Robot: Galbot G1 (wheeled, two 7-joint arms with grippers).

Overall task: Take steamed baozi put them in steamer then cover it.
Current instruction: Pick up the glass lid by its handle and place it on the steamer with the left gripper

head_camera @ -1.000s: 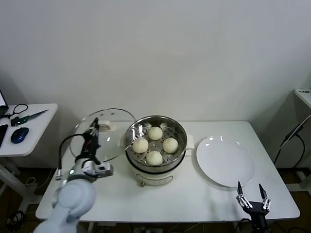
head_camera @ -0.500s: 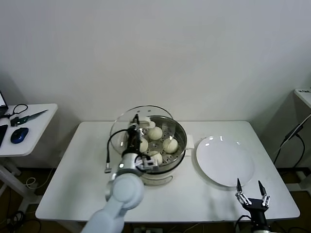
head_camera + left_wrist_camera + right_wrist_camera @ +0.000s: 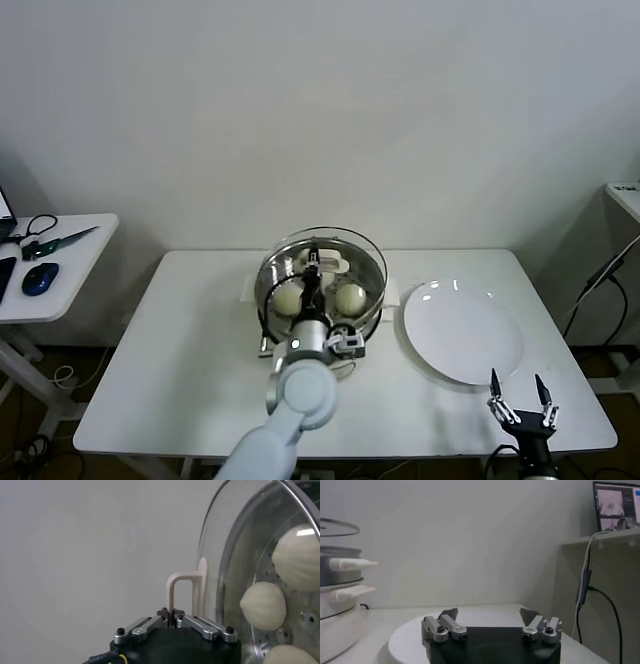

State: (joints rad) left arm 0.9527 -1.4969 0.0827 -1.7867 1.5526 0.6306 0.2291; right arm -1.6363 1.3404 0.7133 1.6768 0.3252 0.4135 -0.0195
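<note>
Glass lid (image 3: 322, 262): hovering over steamer (image 3: 368, 310), frame centre
Left end effector (image 3: 173, 620): clamping lid handle (image 3: 186, 596)
Right end effector (image 3: 520, 408): idling lower right, fingers apart
Baozi (image 3: 350, 298): sitting inside steamer

Steamer (image 3: 320, 300) at centre of surface (image 3: 190, 370). Steamed baozi (image 3: 351, 298) inside steamer, on tray. Glass lid (image 3: 322, 262) directly above steamer, apart from its rim; lid handle (image 3: 186, 594) held in left gripper (image 3: 313, 268), jaws closed on it. Plate (image 3: 463, 331) right of steamer, just beside it. Right gripper (image 3: 520, 409) at near right edge of surface, in front of plate, jaws spread. Side table (image 3: 55, 262) left of surface, apart from it.
</note>
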